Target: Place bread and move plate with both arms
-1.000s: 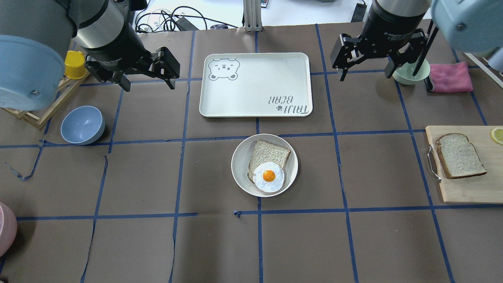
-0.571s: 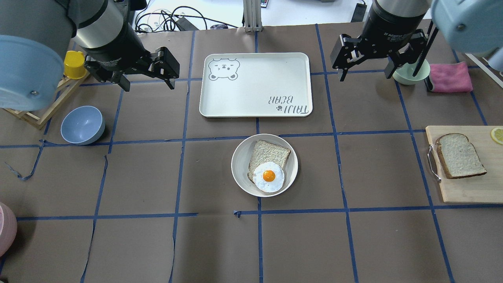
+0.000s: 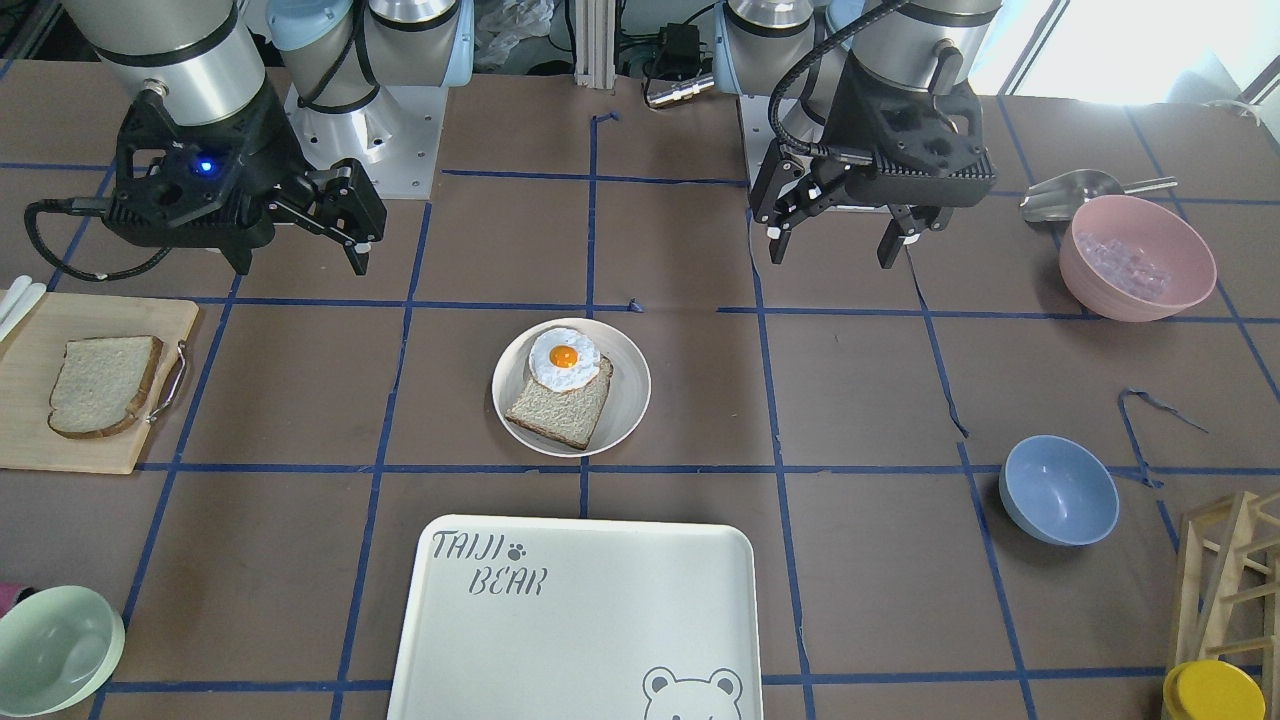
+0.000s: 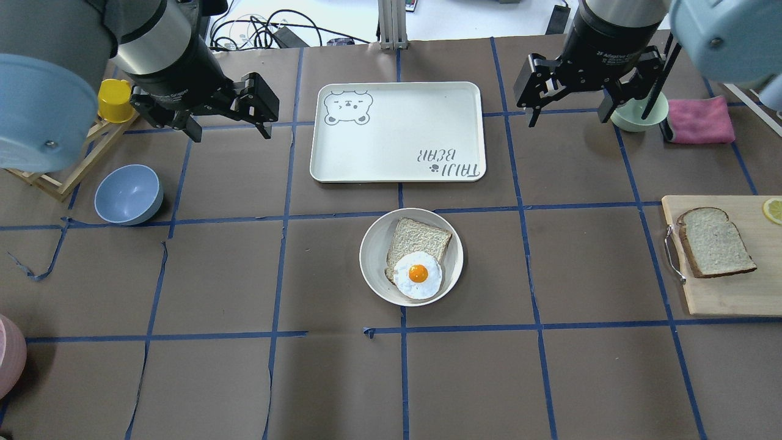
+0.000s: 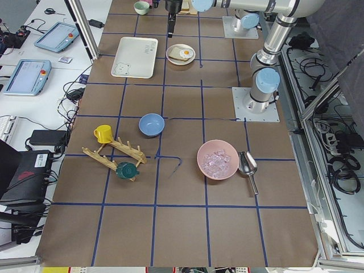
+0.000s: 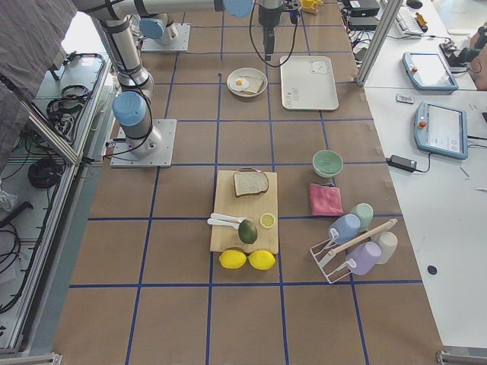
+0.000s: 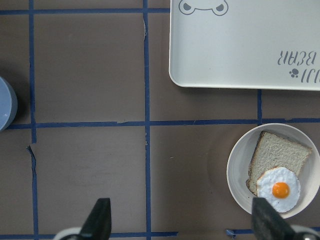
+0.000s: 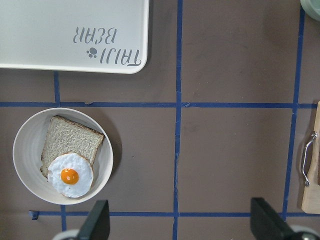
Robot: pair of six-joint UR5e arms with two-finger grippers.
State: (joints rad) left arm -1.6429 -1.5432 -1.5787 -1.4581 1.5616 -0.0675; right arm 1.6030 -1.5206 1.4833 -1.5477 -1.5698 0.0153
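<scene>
The plain bread lies on a wooden cutting board at the table's right; it also shows in the front view. The off-white plate sits mid-table and holds a slice topped with a fried egg. The plate also shows in the front view and in both wrist views. My left gripper hovers open and empty, far left of the plate. My right gripper hovers open and empty, far right of the plate, between tray and green bowl.
The "TAIJI BEAR" tray lies just beyond the plate. A blue bowl and a yellow cup on a wooden rack are at the left. A green bowl and pink cloth are at the far right. A pink bowl stands near my left arm.
</scene>
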